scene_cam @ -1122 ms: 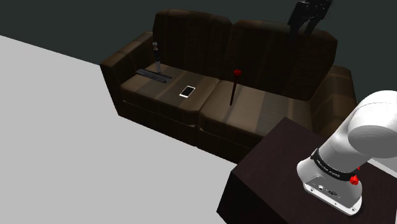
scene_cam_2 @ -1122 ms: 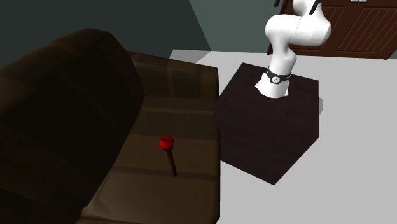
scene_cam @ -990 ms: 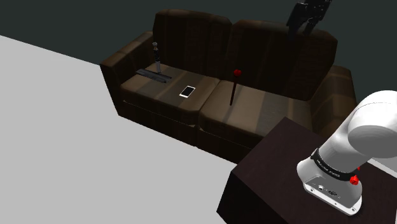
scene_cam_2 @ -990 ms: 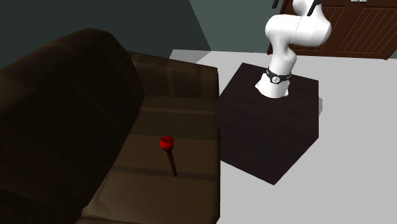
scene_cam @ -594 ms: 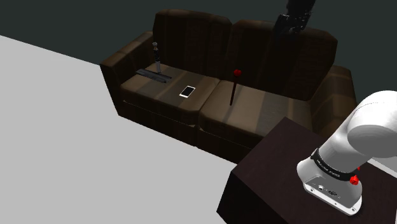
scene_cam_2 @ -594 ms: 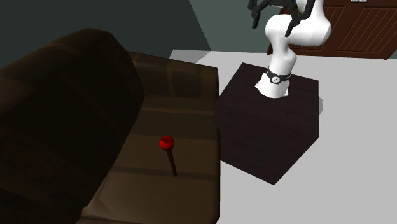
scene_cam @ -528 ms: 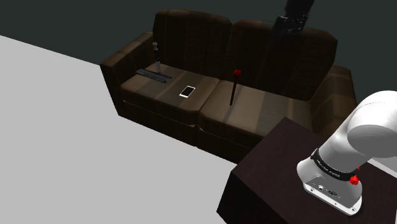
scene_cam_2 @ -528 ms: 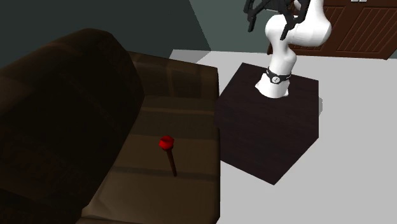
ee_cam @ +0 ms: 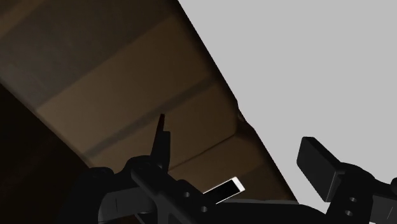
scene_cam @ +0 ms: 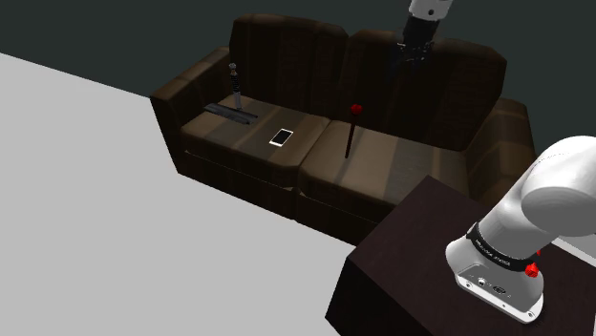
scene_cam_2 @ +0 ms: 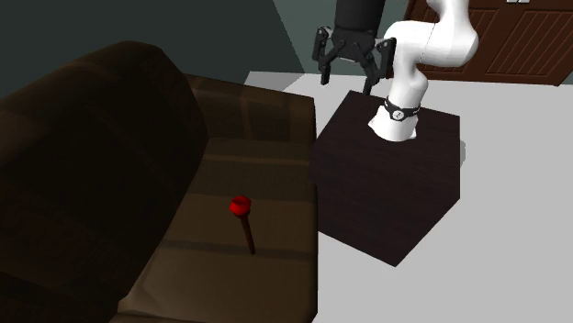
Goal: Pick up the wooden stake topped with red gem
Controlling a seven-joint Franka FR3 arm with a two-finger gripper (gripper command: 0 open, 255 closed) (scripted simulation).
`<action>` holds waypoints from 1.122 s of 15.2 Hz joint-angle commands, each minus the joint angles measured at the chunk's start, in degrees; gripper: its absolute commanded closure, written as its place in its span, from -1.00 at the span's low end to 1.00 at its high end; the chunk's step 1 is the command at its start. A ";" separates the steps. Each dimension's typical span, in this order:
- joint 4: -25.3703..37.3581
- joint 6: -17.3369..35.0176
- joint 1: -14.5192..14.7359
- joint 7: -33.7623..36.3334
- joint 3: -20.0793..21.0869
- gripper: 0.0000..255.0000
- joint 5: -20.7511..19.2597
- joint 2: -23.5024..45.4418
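One stake (scene_cam: 351, 136) in the shoulder view, upright on the sofa (scene_cam: 287, 52) seat. It's on the cushion at that view's right, close to the seam, with the red gem (scene_cam: 356, 110) on top. The end effector (scene_cam: 415, 50) hangs high in front of the backrest, so the stake lies below it and toward the view's left, well apart. A phone (scene_cam: 281, 137) lies flat on the other cushion, away from the stake.

Second exterior view: the end effector is up near the sofa end next to the stand (scene_cam_2: 390, 183), fingers spread wide with nothing between them. The stake is far toward this view's lower left, on the seat. Its long axis is vertical, the gem is the highest point and the shaft below it is clear.

Wrist view: the two fingers stand well apart and empty, looking down on seat cushions, the sofa's front edge and grey floor (ee_cam: 305, 63). The phone sits just beyond the fingers.

Judgement: still the approach. The hand needs a long drop toward the stake, then a close from the side on the shaft under the gem. The stake is thin and upright, so a nudge could tip it.
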 commanded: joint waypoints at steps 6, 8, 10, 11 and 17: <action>5.53 9.06 0.47 -6.68 -5.17 -1.00 6.09 14.91; 7.88 10.82 0.43 -8.99 -6.26 -1.00 8.75 19.46; 10.57 12.20 0.13 -11.41 -7.03 -1.00 11.73 24.12; 12.04 12.75 -0.14 -12.63 -7.28 -1.00 13.30 26.47; 22.58 14.09 -3.45 -19.14 -6.89 -1.00 22.53 40.71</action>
